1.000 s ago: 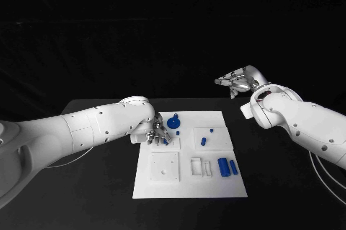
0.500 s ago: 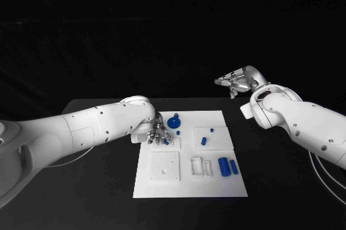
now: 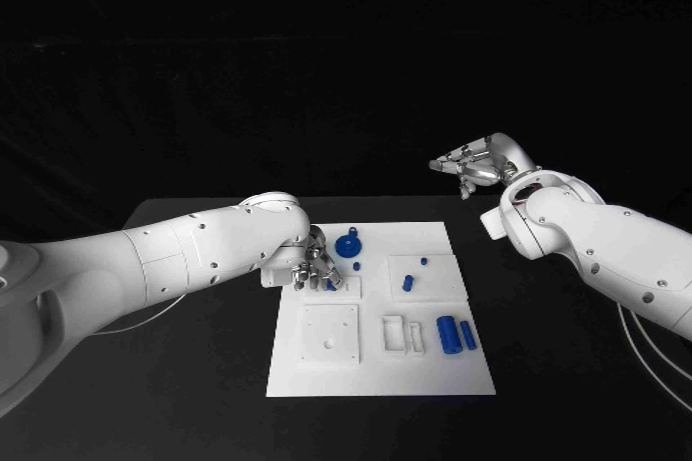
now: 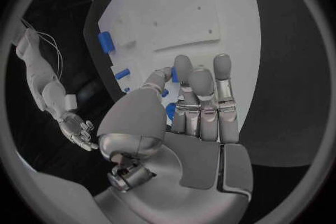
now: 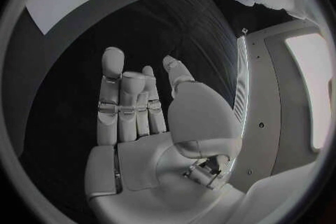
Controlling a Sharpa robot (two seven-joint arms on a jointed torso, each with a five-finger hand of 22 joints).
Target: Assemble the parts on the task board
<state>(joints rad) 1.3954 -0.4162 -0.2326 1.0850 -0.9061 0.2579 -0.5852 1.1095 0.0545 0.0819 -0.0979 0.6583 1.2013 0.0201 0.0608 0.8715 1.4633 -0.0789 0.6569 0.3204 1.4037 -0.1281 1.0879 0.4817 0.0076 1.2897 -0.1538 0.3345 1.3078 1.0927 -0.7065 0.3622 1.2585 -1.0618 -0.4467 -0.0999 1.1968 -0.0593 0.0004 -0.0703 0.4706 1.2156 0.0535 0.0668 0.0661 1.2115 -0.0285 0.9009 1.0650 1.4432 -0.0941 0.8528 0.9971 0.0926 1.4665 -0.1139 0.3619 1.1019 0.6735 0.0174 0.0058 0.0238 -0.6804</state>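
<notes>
Left hand point(image 3: 309, 271) is down low over the far-left part of the task board point(image 3: 378, 376), fingers pointing down onto the white plate, right at a small blue part point(image 3: 330, 284). From the wrist camera the fingers point(image 4: 201, 102) lie close together over blue pieces. It looks like the hand is already closed on a small blue part.

Right hand point(image 3: 473, 165) hangs high and well back off the board, above the black tabletop point(image 3: 202, 381), fingers apart and holding nothing, likely parked out of the way so the left has room.

On the board: a round blue knob point(image 3: 348, 246) just beyond the left hand, a short blue peg point(image 3: 408, 281) mid-board, and two blue cylinders point(image 3: 456, 334) side by side near the right edge. All the parts sit within reach.
</notes>
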